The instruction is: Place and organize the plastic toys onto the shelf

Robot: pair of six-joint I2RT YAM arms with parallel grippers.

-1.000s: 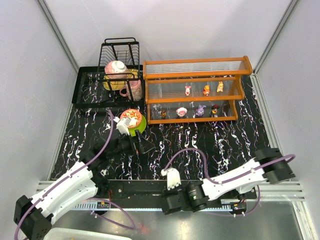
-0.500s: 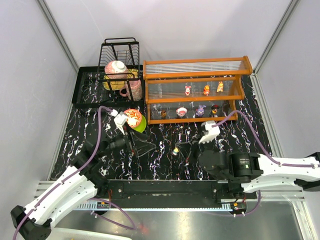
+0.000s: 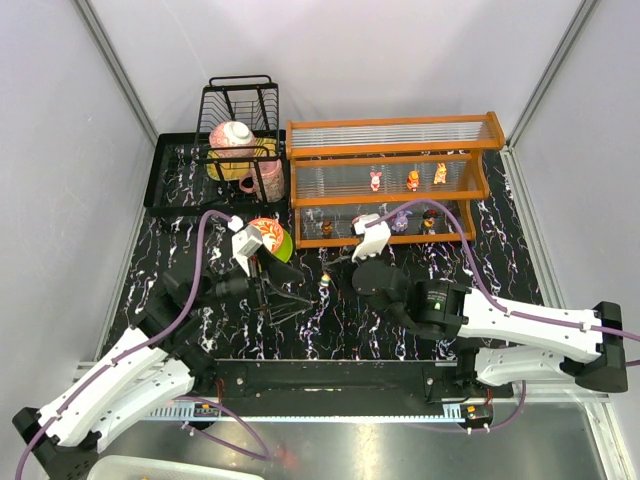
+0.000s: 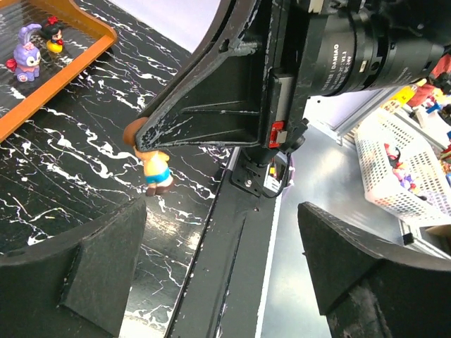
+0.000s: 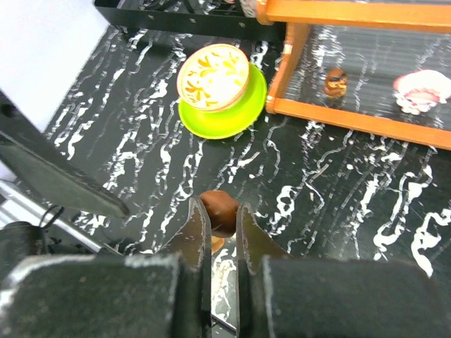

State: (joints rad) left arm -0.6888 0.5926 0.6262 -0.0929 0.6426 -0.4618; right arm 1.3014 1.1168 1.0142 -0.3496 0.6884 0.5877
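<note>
My right gripper (image 3: pixel 326 285) is shut on a small toy (image 3: pixel 324 281) with a brown head and blue shorts, held high above the black marbled table, in front of the shelf's left end. The right wrist view shows the brown head (image 5: pixel 220 210) pinched between the fingertips (image 5: pixel 199 224). The left wrist view shows the toy (image 4: pixel 153 169) hanging from that gripper. My left gripper (image 3: pixel 290 290) is open and empty, just left of the toy; its jaws stand wide apart (image 4: pixel 225 282). The orange shelf (image 3: pixel 385 152) holds several toys: pink (image 3: pixel 376 180), orange (image 3: pixel 412 181), yellow (image 3: pixel 440 174), brown (image 3: pixel 327 228), purple (image 3: pixel 402 217).
A patterned bowl (image 3: pixel 262 233) on a green plate (image 3: pixel 281 248) sits left of the shelf, close behind my left gripper. A black wire dish rack (image 3: pixel 240 125) stands at the back left. A white basket of toys (image 4: pixel 412 172) lies beyond the near edge.
My right arm has swung from the near edge forward and to the left, carrying the toy to the table's middle. My left gripper has turned and stayed open beside the bowl.
</note>
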